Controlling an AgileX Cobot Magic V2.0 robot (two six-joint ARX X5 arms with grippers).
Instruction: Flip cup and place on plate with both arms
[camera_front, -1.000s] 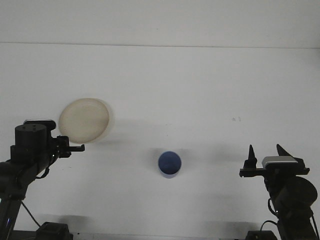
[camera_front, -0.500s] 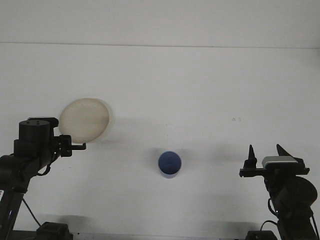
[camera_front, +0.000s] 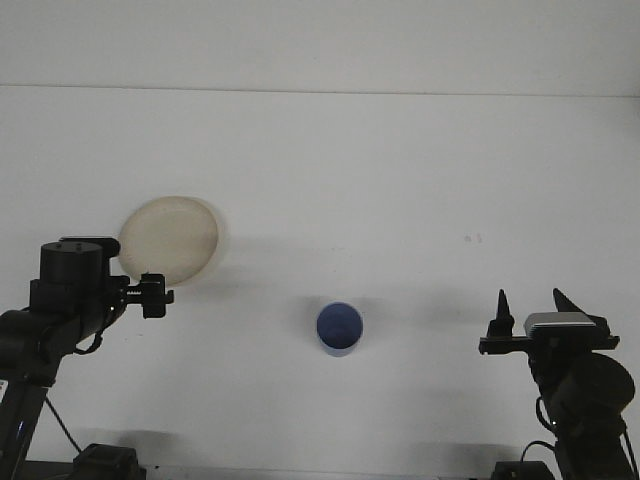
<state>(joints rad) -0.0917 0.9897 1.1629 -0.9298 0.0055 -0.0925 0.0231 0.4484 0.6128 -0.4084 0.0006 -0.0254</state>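
My left arm sits low at the left edge of the white table (camera_front: 400, 170), its wrist turned so that my left gripper (camera_front: 156, 295) points rightward. From this front view the fingers overlap into one dark block, so I cannot tell whether that jaw is parted or closed. It sits just below the lower rim of the plate (camera_front: 170, 240), a pale cream disc lying flat on the table; the gripper may be touching the rim or only near it, as the angle is too poor to say.

Further right, near the middle of the table and toward my side, stands the blue cup (camera_front: 340, 328). Its mouth appears to face up, since I see a darker round inside ringed by a lighter rim. It stands well apart from the plate and from both of my grippers, with nothing holding it.

At the far right, my right gripper (camera_front: 530, 310) points up and away from me, its two dark fingertips spread wide with clear table showing between them, released and grasping nothing. It is level with the cup.
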